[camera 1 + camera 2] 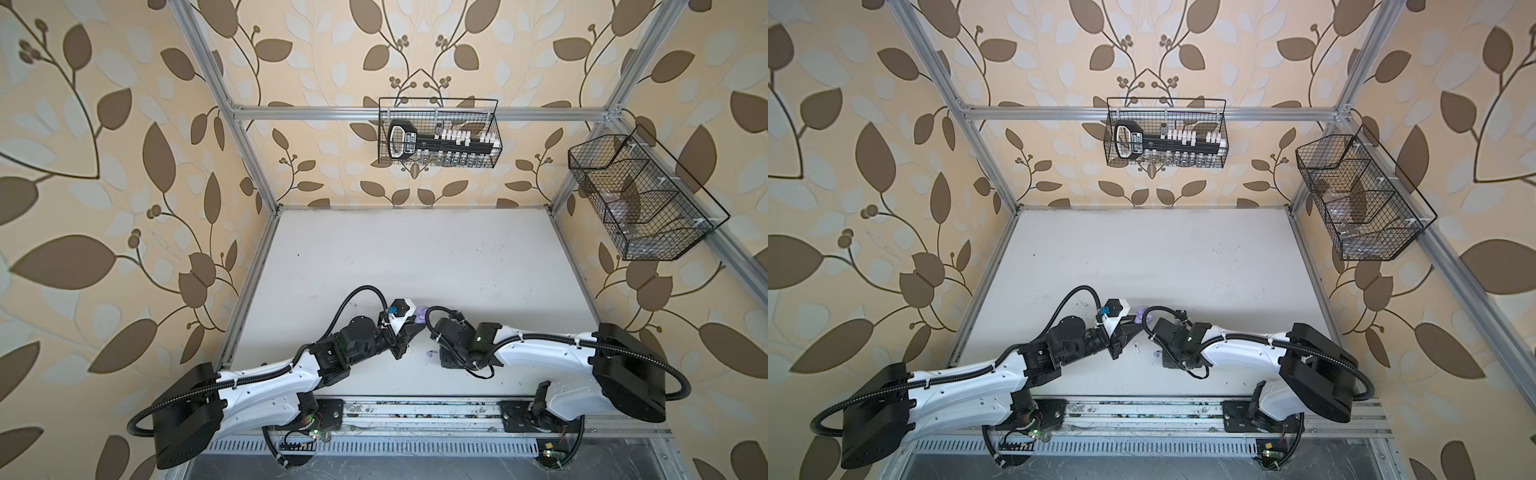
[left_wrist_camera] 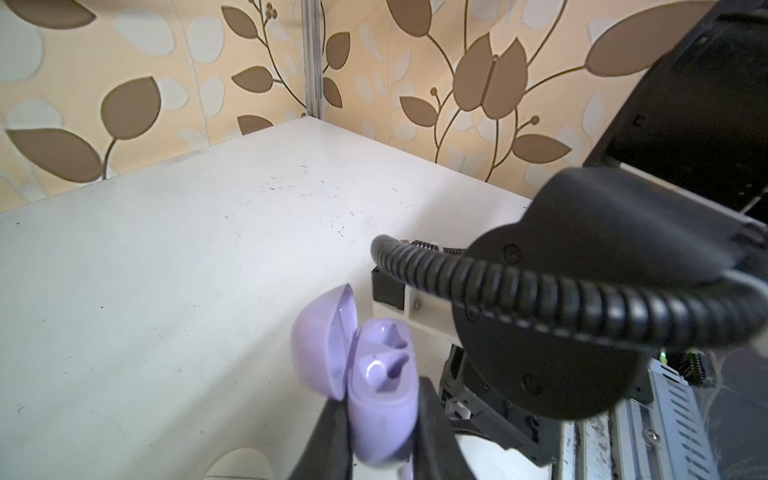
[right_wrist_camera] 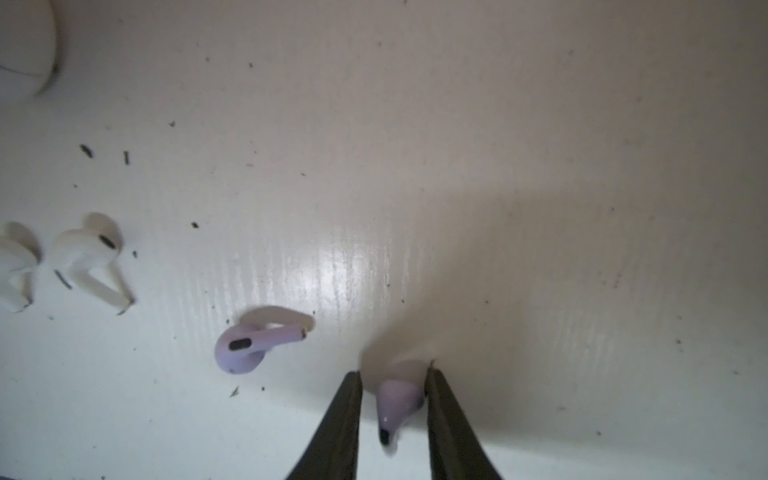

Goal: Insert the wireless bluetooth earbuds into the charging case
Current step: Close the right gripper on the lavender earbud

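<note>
jaws of the left gripper (image 2: 380, 403) clamp the open lilac case (image 2: 376, 386); right gripper (image 3: 392, 372) jaws straddle a lilac earbud (image 3: 399, 399), grip unclear. second lilac earbud (image 3: 245, 347) and white earbuds (image 3: 89, 257) lie on the table (image 3: 540, 166).

Charging case (image 2: 380, 399) and lilac earbud (image 3: 245, 347): smooth, glossy plastic. Tabletop (image 3: 519, 145): white and faintly grained, with a soft sheen and dark specks. Wire basket (image 1: 436, 163): black metal mesh.
</note>
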Robot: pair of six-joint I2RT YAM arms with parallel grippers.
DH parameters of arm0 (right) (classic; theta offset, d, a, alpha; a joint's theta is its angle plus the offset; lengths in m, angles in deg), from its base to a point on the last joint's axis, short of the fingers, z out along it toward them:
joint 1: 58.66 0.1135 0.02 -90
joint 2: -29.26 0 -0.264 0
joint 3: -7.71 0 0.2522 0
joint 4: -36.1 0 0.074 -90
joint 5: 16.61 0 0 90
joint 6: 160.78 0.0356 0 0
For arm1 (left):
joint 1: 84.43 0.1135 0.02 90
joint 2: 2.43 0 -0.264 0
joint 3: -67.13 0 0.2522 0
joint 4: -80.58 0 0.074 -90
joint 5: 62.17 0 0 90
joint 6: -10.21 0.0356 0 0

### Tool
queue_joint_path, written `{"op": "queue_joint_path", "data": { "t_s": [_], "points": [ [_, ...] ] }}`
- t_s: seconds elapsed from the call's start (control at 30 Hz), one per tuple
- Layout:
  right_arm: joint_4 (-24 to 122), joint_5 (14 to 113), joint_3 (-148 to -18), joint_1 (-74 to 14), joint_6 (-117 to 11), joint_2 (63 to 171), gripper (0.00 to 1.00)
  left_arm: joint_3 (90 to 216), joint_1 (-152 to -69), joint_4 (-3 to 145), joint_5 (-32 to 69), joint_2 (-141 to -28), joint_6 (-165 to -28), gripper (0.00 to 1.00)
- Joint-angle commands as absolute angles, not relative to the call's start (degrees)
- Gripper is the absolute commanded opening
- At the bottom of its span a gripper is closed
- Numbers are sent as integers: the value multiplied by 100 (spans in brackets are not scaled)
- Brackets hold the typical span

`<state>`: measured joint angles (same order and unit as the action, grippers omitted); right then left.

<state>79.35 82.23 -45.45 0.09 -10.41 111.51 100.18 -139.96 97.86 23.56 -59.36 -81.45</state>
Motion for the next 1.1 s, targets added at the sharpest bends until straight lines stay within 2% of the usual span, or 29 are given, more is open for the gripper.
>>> {"op": "queue_joint_path", "data": {
  "t_s": [0.0, 1.07],
  "points": [
    [8186, 8318, -4648, 43, -1041, 11209, 29, 10049, -13997, 9894, 2387, -5833, -8186, 2],
    [8352, 8467, -4838, 137, -1047, 11460, 21, 10052, -13997, 9798, 2627, -5759, -8182, 2]
  ]
}}
